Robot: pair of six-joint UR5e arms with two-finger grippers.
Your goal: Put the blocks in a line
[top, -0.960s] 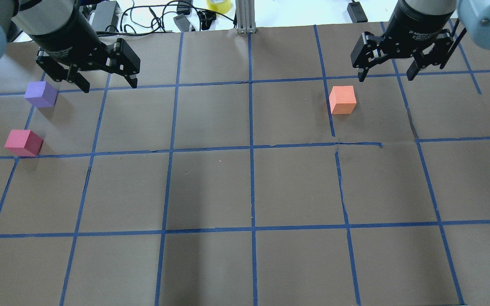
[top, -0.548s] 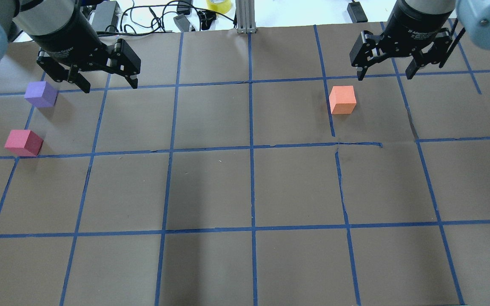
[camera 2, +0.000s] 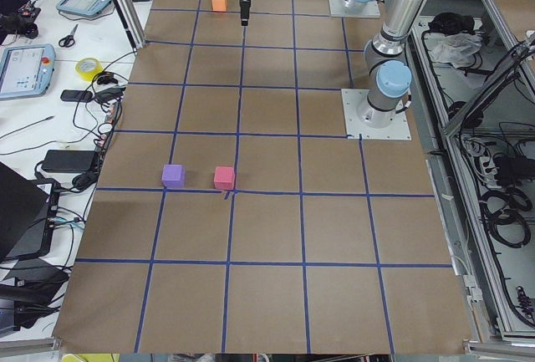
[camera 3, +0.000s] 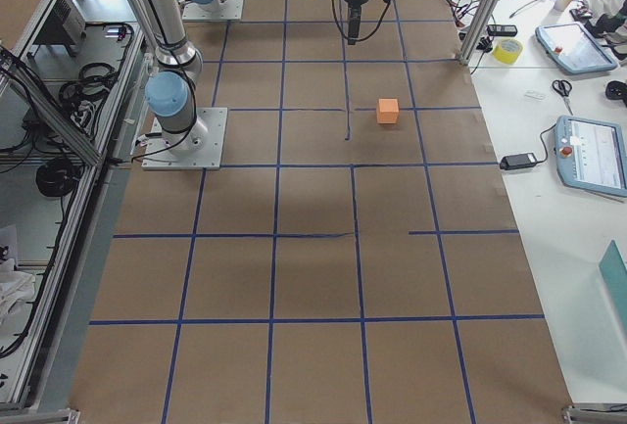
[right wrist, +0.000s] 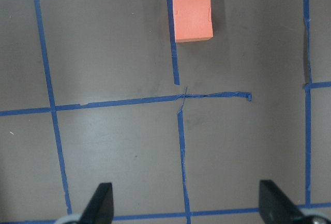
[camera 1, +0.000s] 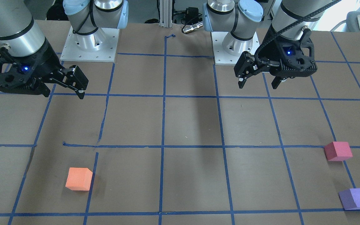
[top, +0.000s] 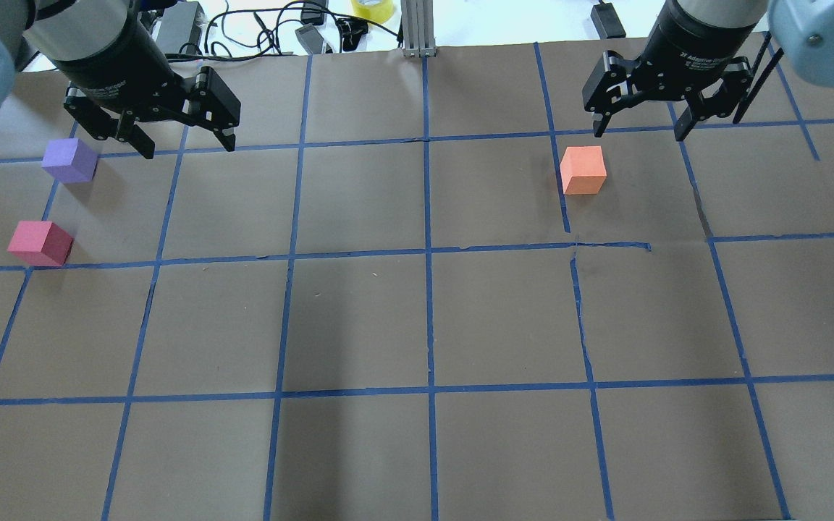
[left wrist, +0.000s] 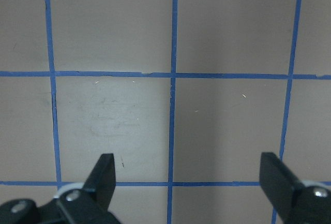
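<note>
The orange block [top: 583, 170] sits on the brown paper at the far right; it also shows in the front view [camera 1: 78, 178] and the right wrist view [right wrist: 192, 18]. My right gripper [top: 638, 134] hangs open and empty above the table, just beyond and right of the orange block. The purple block [top: 69, 160] and the crimson-pink block [top: 39, 243] sit apart at the far left. My left gripper [top: 188, 148] is open and empty, to the right of the purple block. Its wrist view shows only bare paper between its fingers [left wrist: 103, 175].
The table is brown paper with a blue tape grid [top: 428, 253], torn near the orange block [top: 576, 250]. Cables, a yellow tape roll [top: 372, 9] and an aluminium post [top: 417, 29] lie past the far edge. The arm bases [camera 1: 89, 43] stand on the robot's side.
My right gripper has shifted a little left and toward the table's far edge, still open. The left gripper and the three blocks have not moved.
</note>
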